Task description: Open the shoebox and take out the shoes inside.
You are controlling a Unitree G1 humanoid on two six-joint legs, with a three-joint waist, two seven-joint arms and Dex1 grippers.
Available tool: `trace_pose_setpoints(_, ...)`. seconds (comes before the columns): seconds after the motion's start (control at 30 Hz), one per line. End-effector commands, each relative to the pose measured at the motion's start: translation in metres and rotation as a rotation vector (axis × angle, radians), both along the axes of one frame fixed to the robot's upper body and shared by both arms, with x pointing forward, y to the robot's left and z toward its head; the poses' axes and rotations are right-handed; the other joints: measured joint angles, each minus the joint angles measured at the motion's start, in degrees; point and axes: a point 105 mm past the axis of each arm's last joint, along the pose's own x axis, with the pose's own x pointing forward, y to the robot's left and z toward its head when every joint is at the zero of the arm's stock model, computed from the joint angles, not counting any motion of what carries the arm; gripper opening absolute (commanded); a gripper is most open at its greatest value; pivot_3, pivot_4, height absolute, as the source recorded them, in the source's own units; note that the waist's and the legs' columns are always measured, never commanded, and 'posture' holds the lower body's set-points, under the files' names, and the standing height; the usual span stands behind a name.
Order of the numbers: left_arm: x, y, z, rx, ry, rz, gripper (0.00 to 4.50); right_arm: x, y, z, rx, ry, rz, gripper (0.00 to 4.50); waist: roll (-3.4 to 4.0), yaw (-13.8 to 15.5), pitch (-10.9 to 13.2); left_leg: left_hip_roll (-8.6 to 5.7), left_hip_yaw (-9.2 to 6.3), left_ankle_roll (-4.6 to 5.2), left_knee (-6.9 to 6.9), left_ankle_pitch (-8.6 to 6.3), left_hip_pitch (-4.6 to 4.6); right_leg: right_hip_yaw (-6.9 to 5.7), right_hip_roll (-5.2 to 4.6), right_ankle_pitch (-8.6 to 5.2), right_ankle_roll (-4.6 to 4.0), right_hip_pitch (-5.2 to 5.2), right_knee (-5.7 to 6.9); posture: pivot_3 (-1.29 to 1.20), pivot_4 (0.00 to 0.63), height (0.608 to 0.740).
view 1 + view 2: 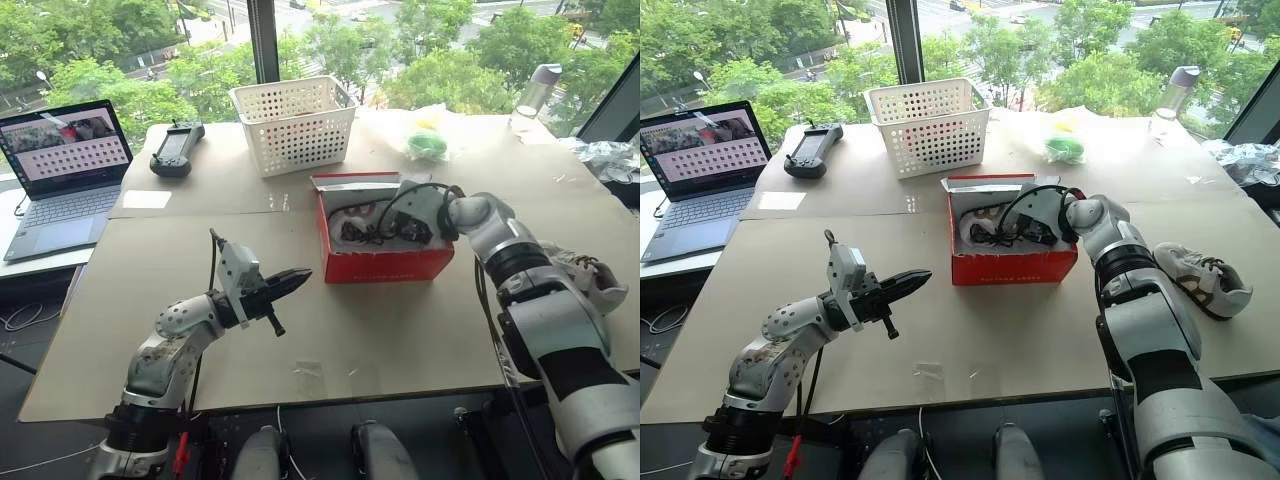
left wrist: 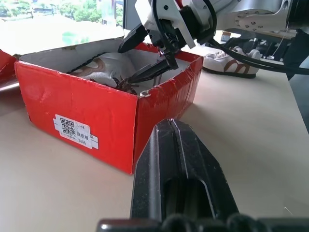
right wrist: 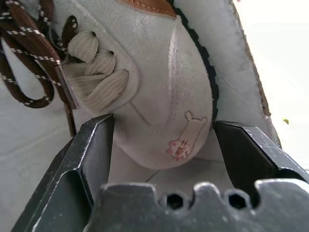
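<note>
The left gripper (image 1: 292, 280) is hovering with its fingers pressed together and empty, over the near left part of the table (image 1: 400, 340), aimed at the box's short left end. At the table's middle, just in front of the white basket (image 1: 294, 122), the red box (image 1: 385, 262) is sitting with its lid folded back, so the opening step looks done. One shoe (image 3: 159, 92) is lying inside it, dark laces loose. The right gripper (image 3: 161, 137) is reaching down into the box, jaws spread wide on either side of the shoe's rounded end, not yet clamped. The second shoe (image 1: 1202, 278) is already resting near the table's right edge.

To finish this grasp well, the right gripper should probably be sinking a little further so both fingers bracket the shoe's firm body rather than the slippery tip, keeping clear of the laces and box wall, then closing and lifting straight up. The box may drag along; the idle left gripper could be steadying it.
</note>
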Motion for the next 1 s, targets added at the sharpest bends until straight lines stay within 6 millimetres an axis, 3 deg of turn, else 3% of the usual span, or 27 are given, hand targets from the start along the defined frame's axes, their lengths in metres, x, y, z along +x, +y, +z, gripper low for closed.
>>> trace_pose_setpoints(0.03, -0.003, -0.001, 0.011, -0.012, -0.038, -0.012, 0.0, -0.007, 0.005, -0.011, 0.048, 0.079, 0.04, 3.88, -0.01, -0.01, -0.01, 0.0, 0.0, 0.0, 0.0, 0.0, 0.01, 0.0, 0.0, 0.0, 0.0, 0.01, 0.0, 0.0, 0.15, 0.733)
trace_pose_setpoints(0.3, -0.003, -0.001, 0.012, -0.012, -0.039, -0.007, 0.0, -0.011, 0.009, -0.022, 0.057, 0.119, 0.051, 3.88, -0.04, -0.27, -0.06, 0.05, 0.0, 0.0, 0.0, 0.0, 0.2, 0.01, 0.03, -0.01, -0.02, 0.11, 0.06, 0.0, 0.15, 0.733)
trace_pose_setpoints(0.4, -0.002, 0.0, 0.012, -0.01, -0.039, -0.003, 0.0, -0.008, 0.009, -0.022, 0.058, 0.105, 0.033, 3.23, -0.06, -0.26, -0.07, 0.05, 0.01, 0.0, 0.0, 0.0, 0.24, 0.01, 0.02, -0.01, -0.03, 0.13, 0.06, 0.0, 0.15, 0.733)
trace_pose_setpoints(0.57, -0.002, 0.001, 0.012, -0.004, -0.039, 0.004, 0.0, -0.007, 0.011, -0.028, 0.042, 0.096, 0.017, 1.6, -0.11, -0.47, -0.12, 0.07, 0.01, -0.01, 0.0, -0.01, 0.37, 0.02, 0.02, -0.04, -0.06, 0.22, 0.06, 0.0, 0.15, 0.733)
trace_pose_setpoints(0.7, -0.002, 0.002, 0.012, 0.0, -0.04, 0.01, 0.0, -0.007, 0.012, -0.03, 0.039, 0.098, 0.014, 1.6, -0.12, -0.94, -0.12, 0.1, 0.0, -0.01, -0.03, -0.02, 0.83, 0.01, 0.02, -0.22, -0.32, 0.69, 0.04, 0.0, 0.15, 0.733)
trace_pose_setpoints(0.9, -0.001, 0.003, 0.012, 0.003, -0.04, 0.013, 0.0, -0.007, 0.011, -0.034, 0.039, 0.094, -0.005, 0.16, -0.16, -1.61, -0.16, 0.11, -0.2, -0.03, -0.05, -0.03, 1.14, 0.02, -0.02, -0.47, -0.09, 1.04, 0.01, 0.0, 0.15, 0.733)
trace_pose_setpoints(1.0, -0.001, 0.003, 0.012, 0.003, -0.04, 0.013, 0.0, -0.006, 0.011, -0.034, 0.048, 0.089, -0.009, 0.0, -0.16, -1.63, -0.16, 0.12, -0.22, -0.03, -0.06, -0.03, 1.14, 0.02, -0.02, -0.46, -0.11, 1.03, 0.02, 0.0, 0.15, 0.733)
